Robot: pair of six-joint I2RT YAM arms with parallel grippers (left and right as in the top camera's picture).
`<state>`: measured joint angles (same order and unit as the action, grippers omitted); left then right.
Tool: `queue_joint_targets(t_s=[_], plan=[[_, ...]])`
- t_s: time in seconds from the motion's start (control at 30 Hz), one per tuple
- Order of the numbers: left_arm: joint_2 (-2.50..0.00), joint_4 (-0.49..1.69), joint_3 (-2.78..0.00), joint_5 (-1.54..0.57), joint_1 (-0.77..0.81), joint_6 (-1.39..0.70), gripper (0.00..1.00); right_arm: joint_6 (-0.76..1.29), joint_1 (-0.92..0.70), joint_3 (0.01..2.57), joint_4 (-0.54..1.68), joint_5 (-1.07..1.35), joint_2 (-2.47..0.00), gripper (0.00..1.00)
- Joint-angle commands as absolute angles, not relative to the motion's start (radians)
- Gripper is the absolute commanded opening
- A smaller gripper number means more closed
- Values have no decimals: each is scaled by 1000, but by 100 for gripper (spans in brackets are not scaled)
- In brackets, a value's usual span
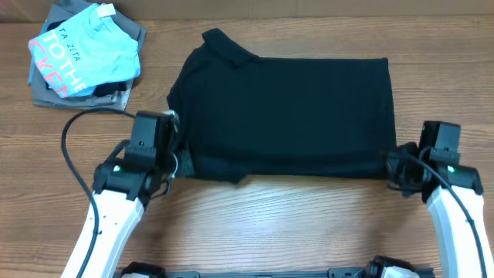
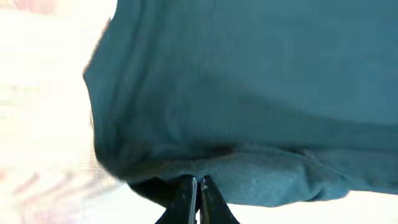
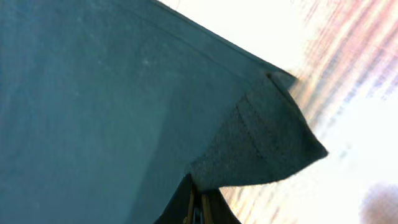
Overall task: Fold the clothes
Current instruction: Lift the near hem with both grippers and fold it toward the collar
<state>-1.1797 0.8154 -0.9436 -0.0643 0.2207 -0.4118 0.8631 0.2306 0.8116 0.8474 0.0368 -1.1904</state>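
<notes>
Plain black short-sleeved shirt [image 1: 293,108] of soft fabric, lying flat mid-way across the wooden tabletop [image 1: 293,224], nearer its far edge. The overhead view hides the fingertips. The wrist views show left gripper [image 2: 196,190] and right gripper [image 3: 198,199] each pinched tight on the shirt's near hem (left and right corners respectively).

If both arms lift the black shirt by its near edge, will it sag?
Likely floppy: the black shirt bunches in soft wrinkles where the left gripper pinches it. Its corner curls over at the right gripper, so the middle would probably sag.
</notes>
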Motion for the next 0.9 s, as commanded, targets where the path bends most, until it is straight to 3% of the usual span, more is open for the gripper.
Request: queue_joint_targets(t_s=[0.0,0.77,0.8,0.83,0.87], plan=[[-1240,764,-966,12,216,-408,4,863,237,833,802,32,-1254,4],[-1579,376,-966,34,215,-427,6,862,192,832,424,45,-1492,4],[-1585,358,-966,34,215,-427,14,861,184,832,408,45,-1501,9],[-1590,342,-966,34,215,-427,39,861,177,832,395,45,-1508,23],[-1593,328,-966,34,215,-427,56,861,173,831,388,44,-1512,42]])
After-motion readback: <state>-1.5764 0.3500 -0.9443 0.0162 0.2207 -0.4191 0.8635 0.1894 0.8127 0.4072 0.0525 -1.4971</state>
